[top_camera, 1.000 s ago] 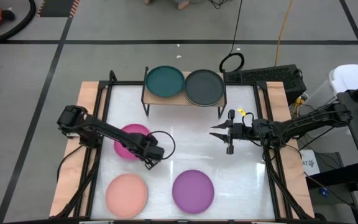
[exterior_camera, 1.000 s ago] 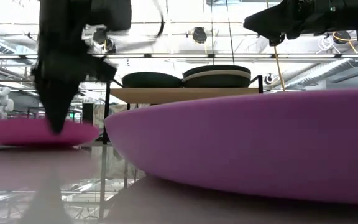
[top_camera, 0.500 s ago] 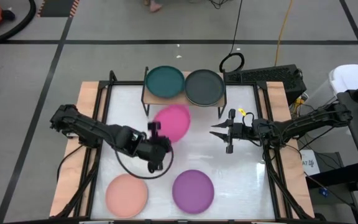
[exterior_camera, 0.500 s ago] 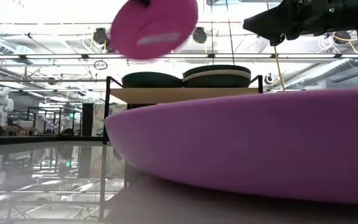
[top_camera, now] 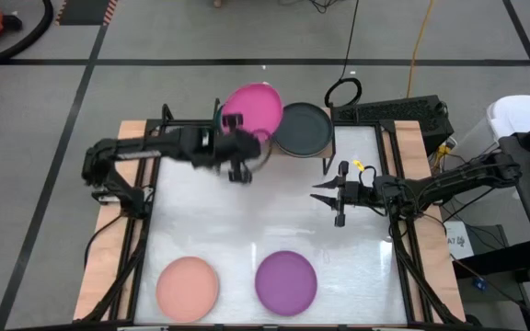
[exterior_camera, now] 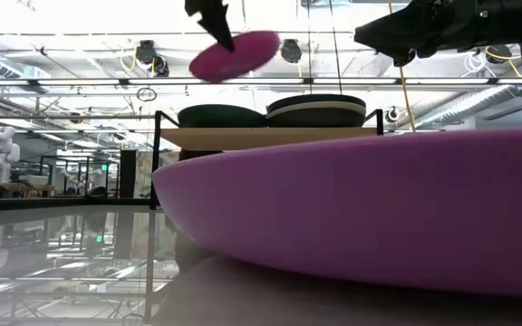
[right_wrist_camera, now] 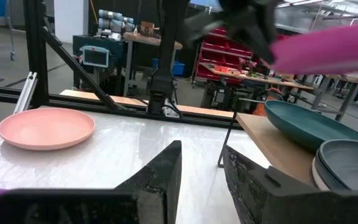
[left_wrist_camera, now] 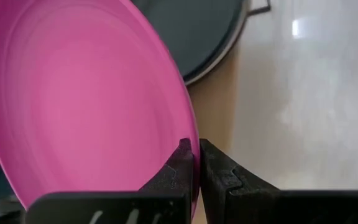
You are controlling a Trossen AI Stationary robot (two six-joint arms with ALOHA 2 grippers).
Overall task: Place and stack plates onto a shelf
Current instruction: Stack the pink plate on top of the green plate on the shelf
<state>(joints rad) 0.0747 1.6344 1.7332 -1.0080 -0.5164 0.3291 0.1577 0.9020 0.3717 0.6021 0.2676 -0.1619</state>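
Observation:
My left gripper is shut on the magenta plate and holds it in the air over the shelf, above the dark teal plate. Beside the teal plate on the shelf lies a stack with a charcoal plate on top and a beige rim showing in it. The salmon pink plate and the purple plate lie flat on the table near its near edge. My right gripper is open and empty above the table's right side. My left gripper pinches the magenta plate's rim between its two fingers, one on the plate's inner face and one on its underside. The fingers come from the table's left side. The plate is lifted clear and tilted above the shelf.
Black rails and wooden side strips frame the white table top. The shelf's thin black legs stand at the table's far side. A lab room with benches and racks shows behind the table in the low and right wrist views.
My left gripper has lifted the magenta plate off the table's left middle and carried it up and toward the far edge, to above the teal plate on the shelf. The plate has gone from lying flat to tilted in the air.

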